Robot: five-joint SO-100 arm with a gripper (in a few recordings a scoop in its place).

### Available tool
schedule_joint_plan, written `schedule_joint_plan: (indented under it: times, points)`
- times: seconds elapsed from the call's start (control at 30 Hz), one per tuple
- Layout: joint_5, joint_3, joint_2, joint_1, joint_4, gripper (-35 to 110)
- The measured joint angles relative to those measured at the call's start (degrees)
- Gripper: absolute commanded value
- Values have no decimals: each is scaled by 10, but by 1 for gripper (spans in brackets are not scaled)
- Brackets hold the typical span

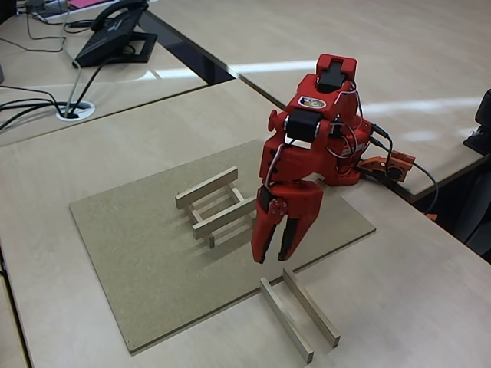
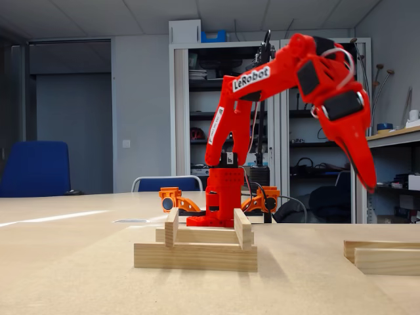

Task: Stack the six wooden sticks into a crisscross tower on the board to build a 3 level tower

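While two crossed layers stand as the tower (image 1: 217, 205) on the board (image 1: 138, 253), we hang our claw (image 1: 276, 247), seemingly narrow and empty, above two spare sticks (image 1: 301, 310) on the worktop (image 1: 414, 307).

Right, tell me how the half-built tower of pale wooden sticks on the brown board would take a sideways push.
The tower of pale wooden sticks is probably easy to scatter: its two crossed layers seem to rest loose on one another. The square-sided bars would likely slide, not roll. The matte brown board may grip the bottom pair somewhat.
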Motion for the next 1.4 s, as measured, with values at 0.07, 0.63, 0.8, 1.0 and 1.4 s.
schedule_joint_plan:
  times: [0.07, 0.63, 0.8, 1.0, 1.4]
  points:
    - [4, -11, -21, -18, 6, 16]
    - [34, -49, -112, -91, 19, 18]
    - [34, -64, -142, -88, 6, 19]
    - [34, -80, -155, -89, 0, 19]
    - [53, -83, -176, -97, -13, 18]
